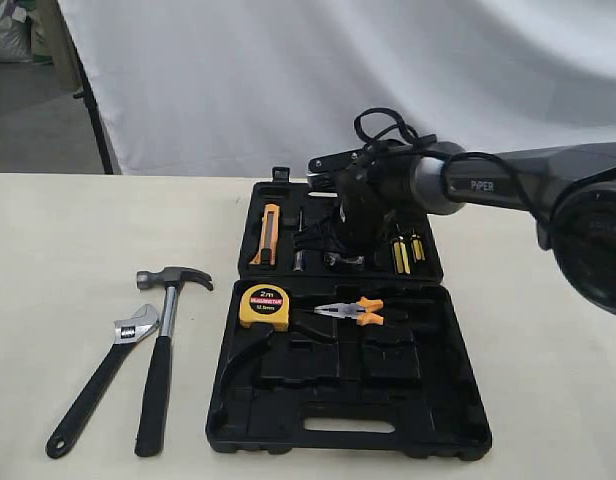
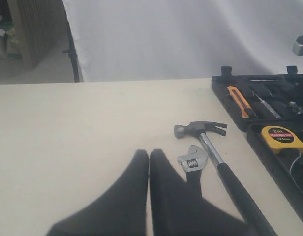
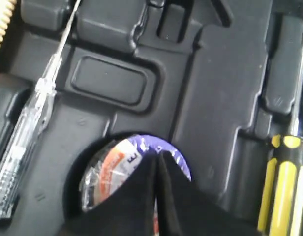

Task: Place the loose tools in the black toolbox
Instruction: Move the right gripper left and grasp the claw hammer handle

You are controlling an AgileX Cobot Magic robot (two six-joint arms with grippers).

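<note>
Where the worktop stretches to the left of the black toolbox, the left hand hangs over it with its fingers pressed together on nothing; only its own wrist camera shows it. Also left of the toolbox, and apart from it, the adjustable wrench lies flat, its silver jaw end toward the far side and its black handle slanting toward the near edge. Between wrench and toolbox, the claw hammer lies nearly parallel and just beside the wrench. Its steel head is at the far end and its handle is close to the toolbox's left wall without touching it. Both tools are outside the toolbox.

The toolbox lies open in two halves. In the near half, a yellow tape measure sits at the far left corner with orange-handled pliers just to its right, and the oblong handle slot runs along the near rim. In the far half, an orange utility knife lies at the left and yellow-and-black screwdrivers at the right. Between them the right hand hangs inside the far half, fingers closed together directly over the small tape roll. The roll sits in a round recess of the toolbox beside a clear-handled tester screwdriver. Whether the fingertips touch the roll I cannot tell.
</note>
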